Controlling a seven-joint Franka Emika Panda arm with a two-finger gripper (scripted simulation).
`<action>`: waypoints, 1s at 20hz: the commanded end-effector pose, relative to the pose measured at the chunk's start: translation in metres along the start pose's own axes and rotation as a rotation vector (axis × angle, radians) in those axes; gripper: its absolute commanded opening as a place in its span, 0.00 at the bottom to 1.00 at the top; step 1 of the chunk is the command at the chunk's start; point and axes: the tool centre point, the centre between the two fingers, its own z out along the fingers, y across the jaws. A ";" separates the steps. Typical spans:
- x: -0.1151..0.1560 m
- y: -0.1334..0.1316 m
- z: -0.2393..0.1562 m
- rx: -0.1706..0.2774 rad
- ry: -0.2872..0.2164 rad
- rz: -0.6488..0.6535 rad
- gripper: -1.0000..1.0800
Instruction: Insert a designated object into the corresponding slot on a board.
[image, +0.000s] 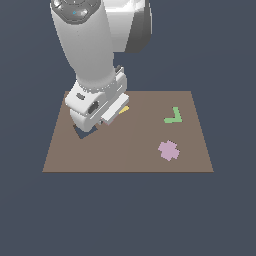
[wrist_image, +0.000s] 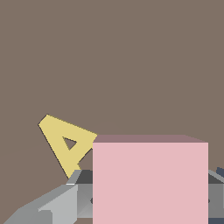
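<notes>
While the brown board (image: 125, 150) lies flat with loose pieces on it, only a sliver of a dark cutout (image: 79, 133) shows at the exterior view's left, peeking from under the arm's hand; its full shape and whatever sits in it are hidden. A green L-shaped piece (image: 173, 116) rests on the far right part of the board, and a lilac cross-shaped piece (image: 169, 150) lies nearer, just in front of it and apart from it. A yellow letter-A piece (wrist_image: 68, 143) lies flat on the board just beside the hand; in the exterior view only its tip pokes out past the hand.

Low over the board's left part, the tool (wrist_image: 148, 197) is clamped on the pale pink square tile (wrist_image: 150, 181), which fills the space between the grey fingers (wrist_image: 57, 205) in the wrist view. The tile lies flat in that grip, one broad face toward the wrist camera. In the exterior view the tile is hidden behind the hand, so whether it touches the board cannot be told.
</notes>
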 end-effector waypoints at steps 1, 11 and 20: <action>-0.006 0.004 -0.001 -0.001 0.000 -0.093 0.00; -0.025 0.022 -0.002 -0.001 0.000 -0.452 0.00; -0.035 0.045 -0.003 -0.001 -0.001 -0.775 0.00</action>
